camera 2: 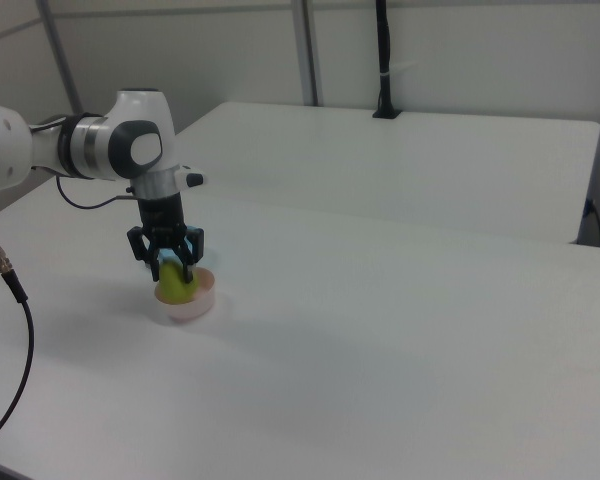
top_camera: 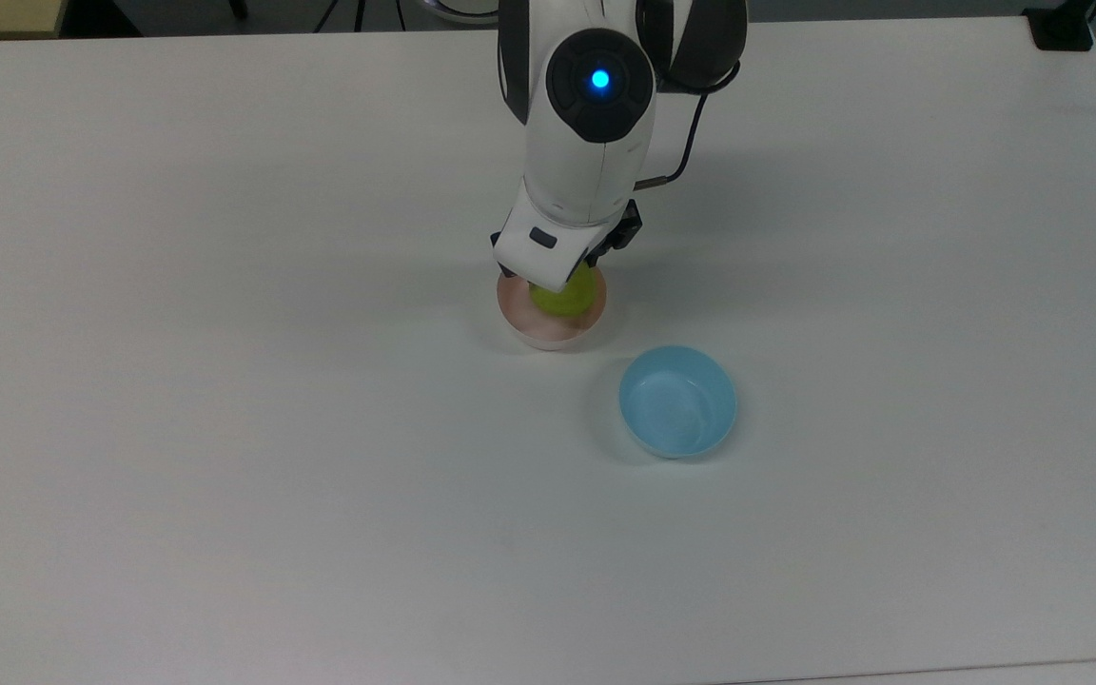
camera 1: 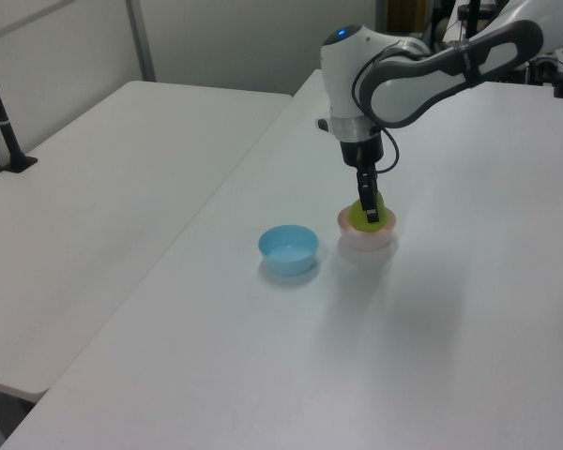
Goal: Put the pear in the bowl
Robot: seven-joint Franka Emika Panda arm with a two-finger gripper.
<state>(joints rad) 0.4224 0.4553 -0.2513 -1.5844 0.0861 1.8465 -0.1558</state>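
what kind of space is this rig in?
Likely a robotics lab or test room. Plain white tables stand side by side, black camera poles are clamped at their edges, and bare partition walls stand behind. The only props are the pear, pink bowl and blue bowl.
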